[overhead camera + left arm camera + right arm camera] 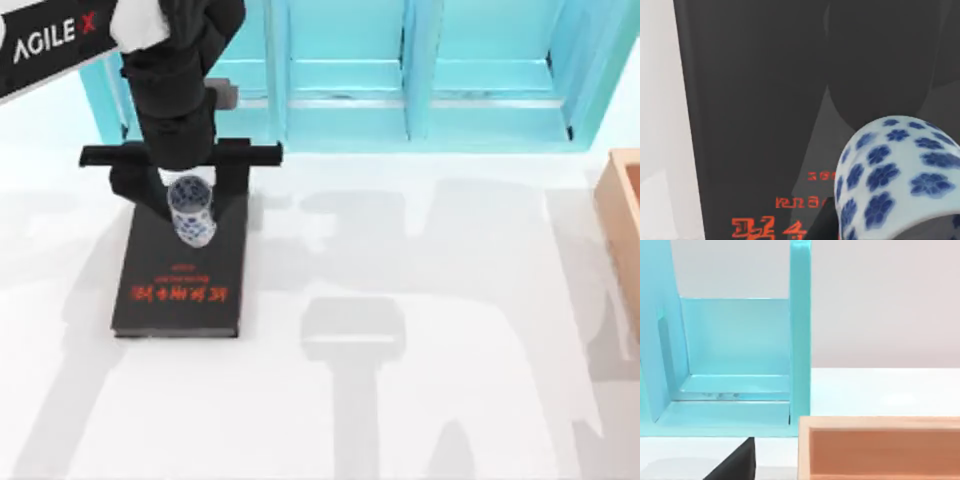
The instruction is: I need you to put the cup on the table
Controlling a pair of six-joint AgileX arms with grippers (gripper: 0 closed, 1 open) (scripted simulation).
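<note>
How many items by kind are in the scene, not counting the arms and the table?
Cup: 1
Book: 1
Turquoise shelf: 1
Wooden box: 1
Total: 4
The left pincer is around the cup, above the book.

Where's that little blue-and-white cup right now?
In the top view the cup is at the table's left, over the black book, between the left gripper's fingers, just before the turquoise shelf.

White table — black book, turquoise shelf, wooden box.
</note>
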